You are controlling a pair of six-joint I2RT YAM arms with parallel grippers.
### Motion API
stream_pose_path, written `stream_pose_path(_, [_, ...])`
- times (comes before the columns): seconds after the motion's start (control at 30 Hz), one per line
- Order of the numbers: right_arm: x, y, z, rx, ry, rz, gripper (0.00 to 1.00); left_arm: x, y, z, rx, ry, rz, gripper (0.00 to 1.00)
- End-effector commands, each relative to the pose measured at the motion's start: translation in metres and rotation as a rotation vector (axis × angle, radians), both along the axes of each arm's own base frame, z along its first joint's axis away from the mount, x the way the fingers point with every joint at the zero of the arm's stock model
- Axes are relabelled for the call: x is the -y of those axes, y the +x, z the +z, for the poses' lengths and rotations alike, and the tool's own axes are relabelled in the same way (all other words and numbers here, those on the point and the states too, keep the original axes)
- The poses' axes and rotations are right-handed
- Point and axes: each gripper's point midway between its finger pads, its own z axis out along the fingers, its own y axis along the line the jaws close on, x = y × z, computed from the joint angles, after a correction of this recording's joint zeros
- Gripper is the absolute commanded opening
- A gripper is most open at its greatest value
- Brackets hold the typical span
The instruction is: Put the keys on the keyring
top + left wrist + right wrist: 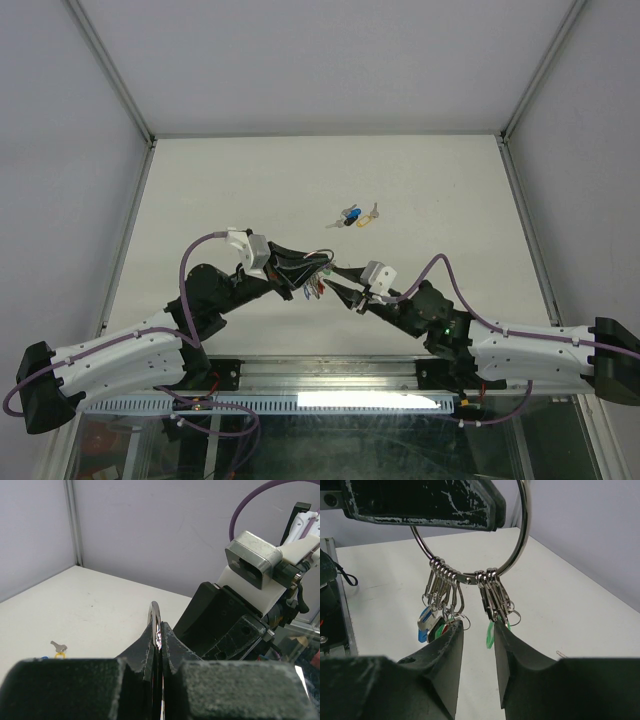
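The keyring is a silver wire ring (522,540) with several snap clips and green-, red- and blue-headed keys (434,625) hanging from it. My left gripper (316,272) is shut on the ring's upper part and holds it above the table; the ring's edge (156,620) stands up between its closed jaws (161,628). My right gripper (341,284) is open and empty. Its fingertips (454,635) sit just under the hanging clips, one on each side of the gap between the two bunches. The loose keys (355,216), with blue, yellow and grey heads, lie together on the table farther back.
The white table (250,190) is walled by grey panels at the back and both sides. The right arm's wrist and camera (252,567) fill the right of the left wrist view. A grey key with a yellow part (59,647) shows on the table there.
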Motion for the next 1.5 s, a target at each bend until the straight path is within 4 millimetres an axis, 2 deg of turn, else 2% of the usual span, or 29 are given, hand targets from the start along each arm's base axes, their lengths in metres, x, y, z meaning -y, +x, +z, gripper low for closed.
stream_pose_path(0.0, [0.004,0.004,0.021,0.035,0.075,-0.032,0.34,-0.008,-0.011,0.046,0.089,-0.103,-0.023,0.00])
stream_pose_path(0.63, [0.008,0.001,0.008,0.011,0.036,-0.024,0.33,-0.009,-0.012,0.050,0.100,-0.108,-0.024,0.00])
stream_pose_path(0.9, [0.011,0.000,0.027,0.050,0.074,-0.020,0.26,-0.008,-0.011,0.047,0.094,-0.102,-0.025,0.00])
stream_pose_path(1.17, [0.014,-0.008,0.041,0.080,0.099,0.017,0.25,-0.008,-0.011,0.045,0.093,-0.100,-0.023,0.00])
stream_pose_path(1.47, [0.011,-0.008,0.042,0.084,0.087,0.026,0.26,-0.007,-0.011,0.045,0.093,-0.097,-0.026,0.00])
